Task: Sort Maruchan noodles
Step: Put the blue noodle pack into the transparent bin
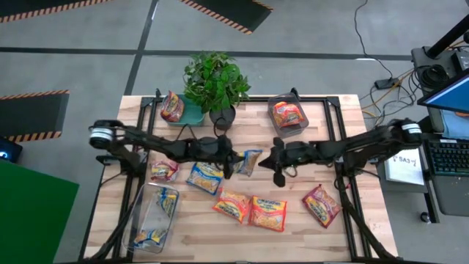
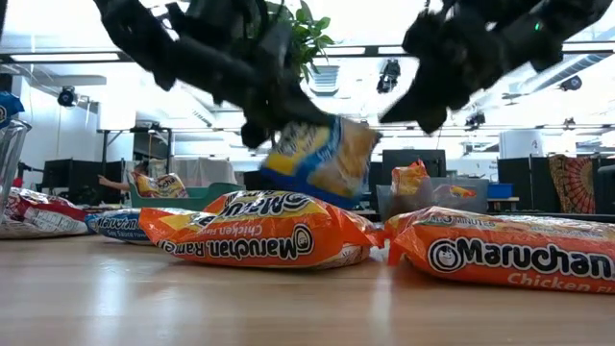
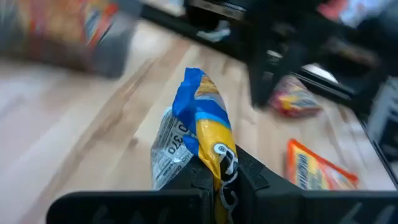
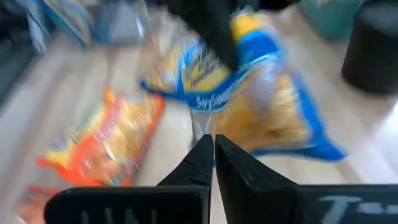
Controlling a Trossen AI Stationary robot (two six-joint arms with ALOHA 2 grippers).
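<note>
Left pincer (image 1: 233, 163), mid-frame, grips a blue-and-yellow Maruchan packet (image 1: 249, 161) lifted clear; next, probably carry it to its bin.

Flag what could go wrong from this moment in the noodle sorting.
The left claw pinches the blue-and-yellow packet only by one edge, so it could slip out as it hangs above the table. The right claw sits shut and empty, close beside that packet, so the arms might bump. The dangling packet hangs just behind the orange packets; a low carry could drag them out of place.
</note>
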